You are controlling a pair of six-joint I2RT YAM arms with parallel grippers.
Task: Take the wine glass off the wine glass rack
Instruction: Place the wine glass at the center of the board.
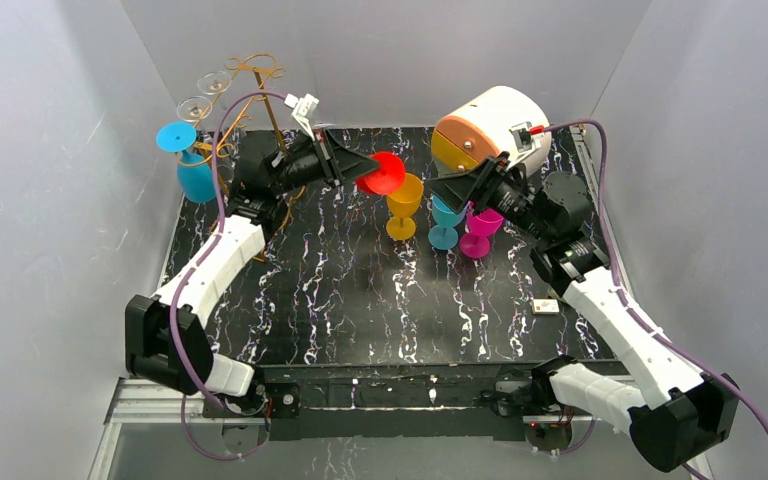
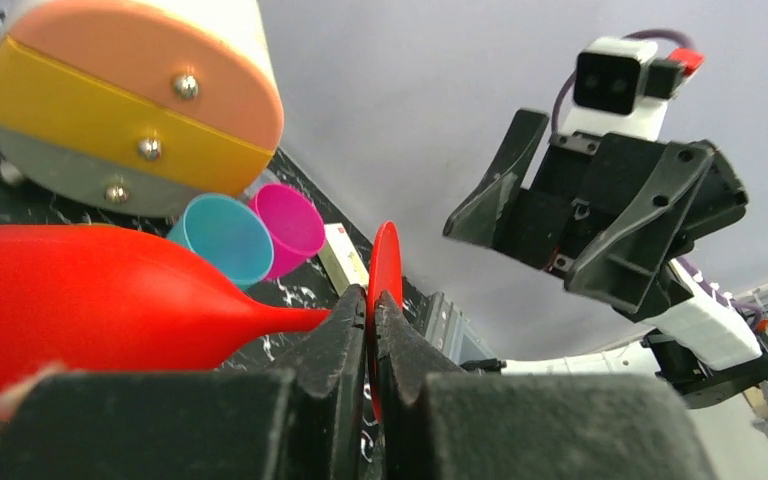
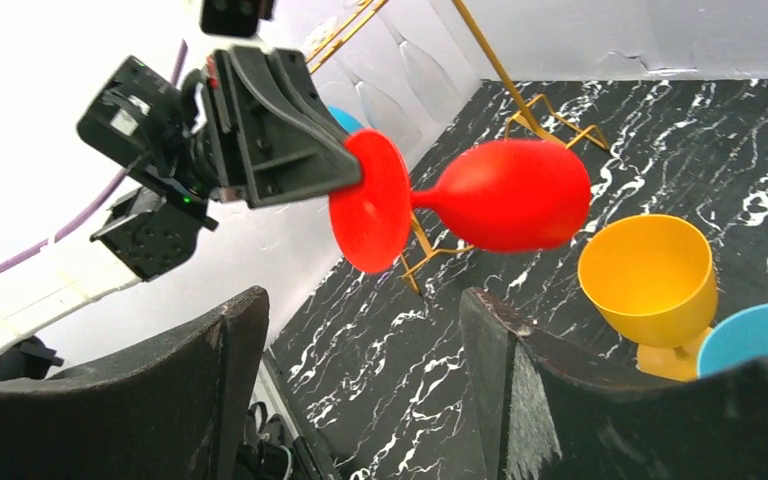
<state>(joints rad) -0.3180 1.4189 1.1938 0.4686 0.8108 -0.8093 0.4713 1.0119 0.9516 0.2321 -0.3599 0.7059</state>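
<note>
Setting: robot lab test cell. Plain grey panel walls (image 1: 380, 50) box in a black marbled counter (image 1: 360, 290). Left arm (image 1: 210, 265) and right arm (image 1: 620, 320) are bolted at its near edge by an aluminium rail (image 1: 145, 402). Purple cable (image 1: 257, 96) runs to a wrist camera (image 2: 615, 80).

Overhead view from behind, close wrist views sharing red glass (image 3: 505, 195)

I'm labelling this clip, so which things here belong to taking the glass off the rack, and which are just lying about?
In the job: red wine glass, held by its foot in the left gripper; wine glass rack; open right gripper facing it.

Lying about: yellow glass, teal glass, magenta glass, white drum, small card; blue glass, clear glasses at the rack.
</note>
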